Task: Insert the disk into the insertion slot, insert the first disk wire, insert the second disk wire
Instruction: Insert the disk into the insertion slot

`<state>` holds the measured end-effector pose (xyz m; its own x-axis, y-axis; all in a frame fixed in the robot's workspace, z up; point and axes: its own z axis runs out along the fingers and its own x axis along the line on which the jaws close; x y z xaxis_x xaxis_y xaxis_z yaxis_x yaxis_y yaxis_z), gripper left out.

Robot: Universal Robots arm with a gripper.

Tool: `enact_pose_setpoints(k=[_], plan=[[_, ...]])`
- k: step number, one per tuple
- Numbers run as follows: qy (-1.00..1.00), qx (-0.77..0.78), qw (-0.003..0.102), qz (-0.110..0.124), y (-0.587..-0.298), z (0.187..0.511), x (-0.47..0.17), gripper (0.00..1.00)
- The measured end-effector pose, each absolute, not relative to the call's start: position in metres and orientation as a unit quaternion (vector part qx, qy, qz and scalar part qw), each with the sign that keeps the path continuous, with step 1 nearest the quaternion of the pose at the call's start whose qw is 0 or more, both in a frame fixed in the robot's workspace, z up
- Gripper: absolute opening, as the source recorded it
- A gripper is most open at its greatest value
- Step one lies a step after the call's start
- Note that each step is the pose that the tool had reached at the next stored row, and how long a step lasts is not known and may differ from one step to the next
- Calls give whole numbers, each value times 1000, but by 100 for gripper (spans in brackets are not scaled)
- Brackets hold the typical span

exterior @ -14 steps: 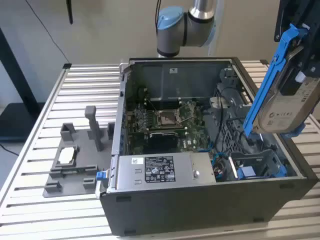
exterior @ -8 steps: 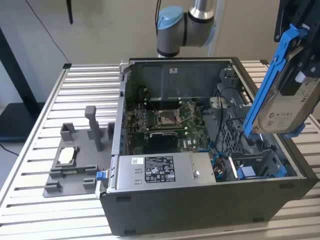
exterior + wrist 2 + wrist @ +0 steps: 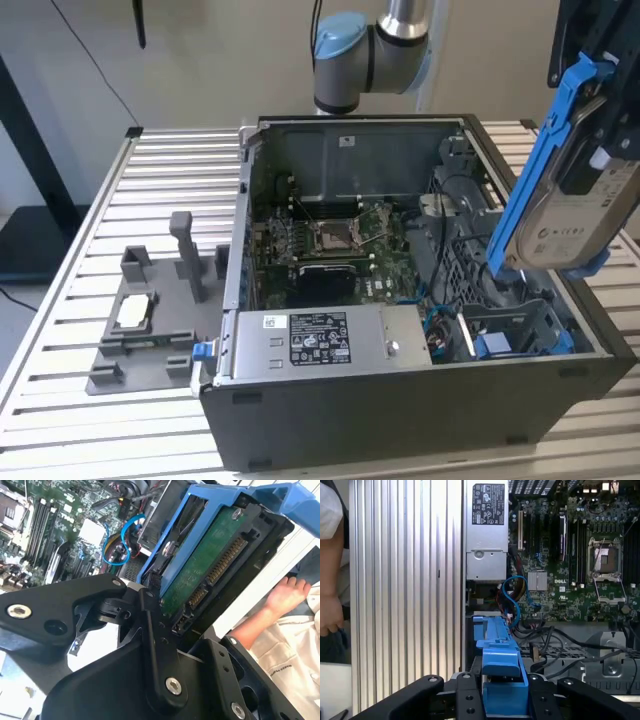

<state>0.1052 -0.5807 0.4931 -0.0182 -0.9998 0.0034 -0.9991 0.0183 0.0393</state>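
- The slatted metal worktop [image 3: 70,400] carries an open computer case [image 3: 400,410], which lies on its side with the inside facing up.
- The robot arm [image 3: 370,45] stands behind the case.
- A silver power-supply box [image 3: 320,345] sits along the near wall of the case, with the motherboard [image 3: 330,240] behind it.
- A grey fixture [image 3: 150,325] rests on the worktop towards the exterior view's left, well apart from the disk.
- The end effector [image 3: 600,110] hangs over the end of the case at the exterior view's right. Its black fingers [image 3: 542,697] are closed in on either side of the disk's blue carrier and grip it firmly.
- The disk [image 3: 565,215] is held in the air, tilted steeply. It is above the case and clear of every part of it. In the second wrist view its green circuit board [image 3: 205,565] and connector row face the camera.
- The insertion slot [image 3: 515,318] is the dark grey bay in the near corner of the case at the exterior view's right. It is below the disk, and the disk is not in it.
- A blue cable [image 3: 512,592] loops loose inside the case between the power-supply box and the motherboard.
- A person's hand [image 3: 287,594] rests beside the worktop.
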Motion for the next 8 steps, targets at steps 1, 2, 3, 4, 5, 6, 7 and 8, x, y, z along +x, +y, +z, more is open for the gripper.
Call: enact_pose_setpoints(k=[1, 2, 3, 4, 5, 6, 7, 8], plan=[[-713, 701, 15, -13, -581, 493, 105, 33], [-713, 701, 15, -13, -581, 492, 105, 33], [-713, 701, 15, -13, -581, 492, 105, 33], [-713, 701, 15, -13, -581, 491, 105, 33], [-713, 701, 15, -13, -581, 490, 105, 33], [-713, 701, 15, -13, -581, 489, 105, 33], [-713, 701, 15, -13, -581, 488, 105, 33], [-713, 701, 15, -13, -581, 487, 105, 33]])
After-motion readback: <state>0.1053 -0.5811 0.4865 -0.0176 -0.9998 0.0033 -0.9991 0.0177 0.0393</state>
